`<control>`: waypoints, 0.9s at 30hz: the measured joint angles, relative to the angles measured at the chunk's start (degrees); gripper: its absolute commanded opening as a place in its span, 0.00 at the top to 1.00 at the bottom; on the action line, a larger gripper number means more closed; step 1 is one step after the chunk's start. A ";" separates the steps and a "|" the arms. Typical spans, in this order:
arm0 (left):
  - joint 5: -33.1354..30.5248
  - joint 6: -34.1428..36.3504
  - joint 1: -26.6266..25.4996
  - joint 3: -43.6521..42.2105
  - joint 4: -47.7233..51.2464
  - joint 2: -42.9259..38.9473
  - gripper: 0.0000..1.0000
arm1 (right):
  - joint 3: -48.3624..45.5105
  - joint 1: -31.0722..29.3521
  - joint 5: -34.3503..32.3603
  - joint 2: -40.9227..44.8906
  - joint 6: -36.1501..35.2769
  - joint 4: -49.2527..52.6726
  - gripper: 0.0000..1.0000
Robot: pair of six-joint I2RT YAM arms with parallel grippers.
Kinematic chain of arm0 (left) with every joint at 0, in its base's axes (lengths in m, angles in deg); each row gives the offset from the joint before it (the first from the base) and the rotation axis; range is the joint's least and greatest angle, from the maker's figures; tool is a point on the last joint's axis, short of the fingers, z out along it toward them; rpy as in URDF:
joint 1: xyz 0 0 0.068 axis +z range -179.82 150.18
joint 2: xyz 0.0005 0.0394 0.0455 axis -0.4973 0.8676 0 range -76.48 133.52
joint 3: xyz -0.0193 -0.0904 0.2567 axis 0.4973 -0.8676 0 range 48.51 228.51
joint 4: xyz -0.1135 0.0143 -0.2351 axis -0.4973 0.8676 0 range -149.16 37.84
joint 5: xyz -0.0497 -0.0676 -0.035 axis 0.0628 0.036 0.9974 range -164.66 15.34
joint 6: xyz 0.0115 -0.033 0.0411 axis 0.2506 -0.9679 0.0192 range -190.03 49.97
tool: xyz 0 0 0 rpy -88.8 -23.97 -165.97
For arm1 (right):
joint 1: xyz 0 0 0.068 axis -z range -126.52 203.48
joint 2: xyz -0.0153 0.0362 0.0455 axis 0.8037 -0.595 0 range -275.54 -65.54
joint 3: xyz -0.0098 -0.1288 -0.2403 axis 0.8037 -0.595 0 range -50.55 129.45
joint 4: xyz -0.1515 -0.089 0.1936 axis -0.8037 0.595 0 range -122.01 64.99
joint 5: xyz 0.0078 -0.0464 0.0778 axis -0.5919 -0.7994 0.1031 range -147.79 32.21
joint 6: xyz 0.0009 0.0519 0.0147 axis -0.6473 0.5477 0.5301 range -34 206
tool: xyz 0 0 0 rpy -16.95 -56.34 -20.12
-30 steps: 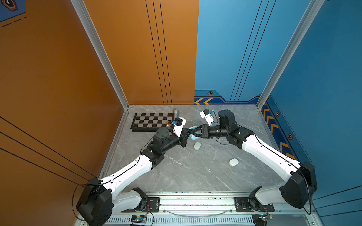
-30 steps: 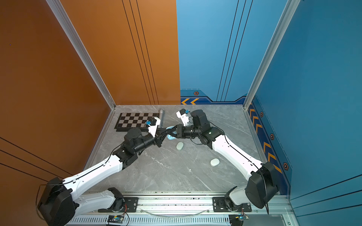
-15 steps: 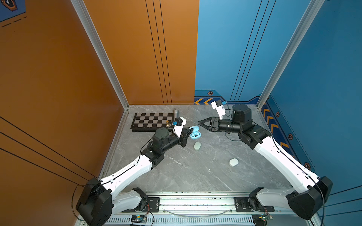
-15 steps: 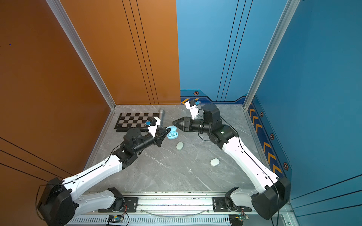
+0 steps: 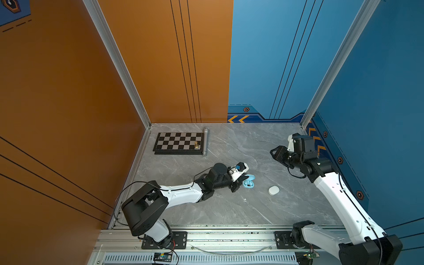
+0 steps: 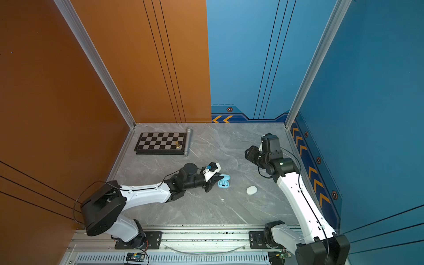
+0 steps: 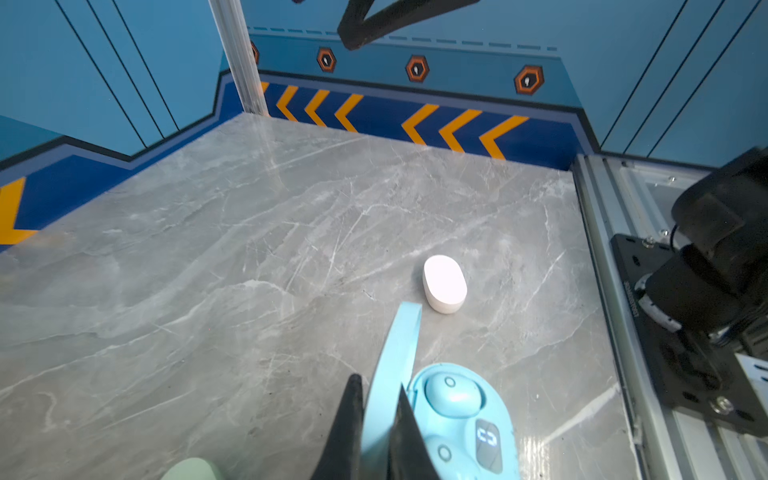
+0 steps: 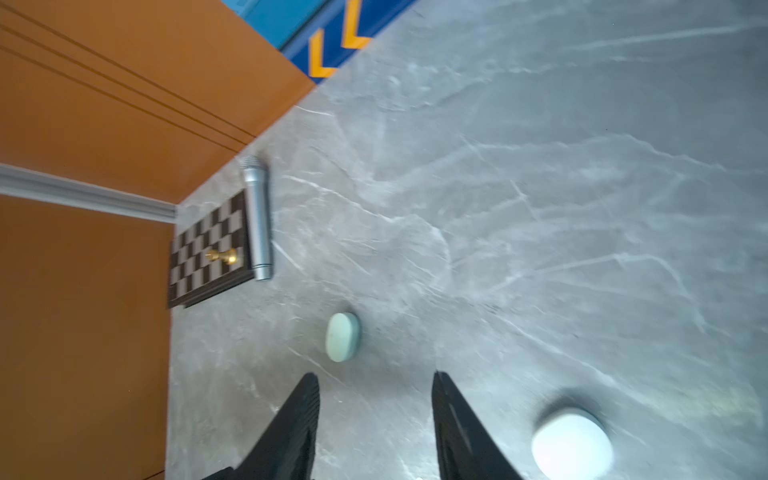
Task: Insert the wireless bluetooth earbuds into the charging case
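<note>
White case (image 5: pixel 274 190) nearest you, shut, alone on the grey table (image 5: pixel 229 213). A tiny white speck (image 5: pixel 245 199) lies a little nearer than it, too small to identify.

Just beyond, your left gripper (image 7: pixel 378 382) is clamped on the raised lid (image 7: pixel 397 345) of the pale blue charging case (image 7: pixel 498 409), one finger on each side. The case base hangs open above the table. Two pale blue earbuds (image 7: pixel 452 394) sit side by side in its wells.

Mint case (image 8: pixel 343 336) shut, on the table near the left gripper. The left arm hides it in both top views.

Farther on, your right gripper (image 8: pixel 376 415) hangs above the table, well apart from every case. Its jaws are apart with nothing between them.

Farthest, a chessboard (image 5: pixel 179 143) by the orange wall, one gold chess piece (image 5: pixel 196 144) standing on it, a silver microphone (image 5: pixel 205 142) lying along its edge.
</note>
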 measured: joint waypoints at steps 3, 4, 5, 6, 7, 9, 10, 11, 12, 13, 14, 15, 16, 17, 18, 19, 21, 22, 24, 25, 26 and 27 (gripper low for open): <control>-0.66 1.05 -2.40 0.79 -2.05 6.08 1.00 | -2.80 1.60 -1.18 0.00 0.96 2.23 0.54; -0.85 1.31 -3.04 1.14 -2.67 7.78 1.00 | -3.23 1.90 -1.20 0.00 1.20 2.60 0.54; -1.03 1.49 -3.63 1.55 -3.26 9.53 1.00 | -3.56 2.14 -1.20 0.00 1.40 2.91 0.54; -1.18 1.53 -4.11 1.99 -3.80 11.06 1.00 | -3.78 2.29 -1.20 0.00 1.55 2.95 0.54; -1.44 1.60 -4.44 2.36 -4.15 12.13 1.00 | -3.89 2.43 -1.20 0.00 1.57 2.97 0.54; -1.99 1.92 -4.79 3.26 -4.72 14.25 0.93 | -3.93 2.54 -1.18 0.00 1.60 2.97 0.54; -2.16 1.97 -4.85 3.54 -4.87 14.82 0.89 | -3.93 2.58 -1.16 0.00 1.60 2.95 0.54; -2.40 2.12 -4.94 3.80 -5.14 15.37 0.86 | -3.93 2.58 -1.16 0.00 1.60 2.95 0.54; -2.58 2.12 -4.96 4.00 -5.33 15.72 0.84 | -3.93 2.64 -1.16 0.00 1.60 2.95 0.54; -2.69 2.21 -4.96 4.20 -5.51 15.98 0.84 | -3.93 2.71 -1.16 0.00 1.60 2.95 0.54; -2.89 2.32 -4.94 4.35 -5.70 16.22 0.82 | -3.93 2.80 -1.14 0.00 1.60 2.95 0.54; -3.04 2.32 -4.94 4.48 -5.90 16.44 0.81 | -3.93 2.86 -1.14 -0.04 1.60 2.95 0.54; -3.17 2.34 -4.94 4.66 -6.32 16.79 0.79 | -3.93 2.89 -1.16 -0.15 1.60 2.95 0.54; -3.26 2.32 -4.94 4.79 -6.56 17.14 0.78 | -3.93 2.89 -1.14 -0.31 1.60 2.95 0.54; -3.39 2.29 -4.94 4.94 -6.86 17.49 0.78 | -3.93 2.89 -1.14 -0.46 1.60 2.95 0.54; -3.45 2.27 -4.94 5.11 -6.93 17.88 0.77 | -3.93 2.89 -1.14 -0.61 1.60 2.95 0.54; -3.45 2.19 -4.70 5.38 -6.97 18.47 0.77 | -3.93 2.89 -1.14 -0.81 1.60 2.95 0.54; -3.45 2.05 -4.61 5.42 -6.97 18.69 0.77 | -3.93 2.89 -1.16 -0.81 1.60 2.97 0.54; -3.52 1.81 -4.55 5.44 -6.95 18.73 0.76 | -3.93 2.89 -1.14 -0.79 1.57 2.95 0.54; -3.67 1.57 -4.50 5.44 -7.04 18.69 0.74 | -3.93 2.89 -1.11 -0.79 1.53 2.97 0.53; -4.04 1.33 -4.50 5.42 -6.95 18.43 0.73 | -3.93 2.89 -1.07 -0.79 1.33 2.97 0.53; -4.44 1.09 -4.50 5.25 -6.86 17.88 0.72 | -3.93 2.89 -0.94 -0.79 1.03 2.95 0.53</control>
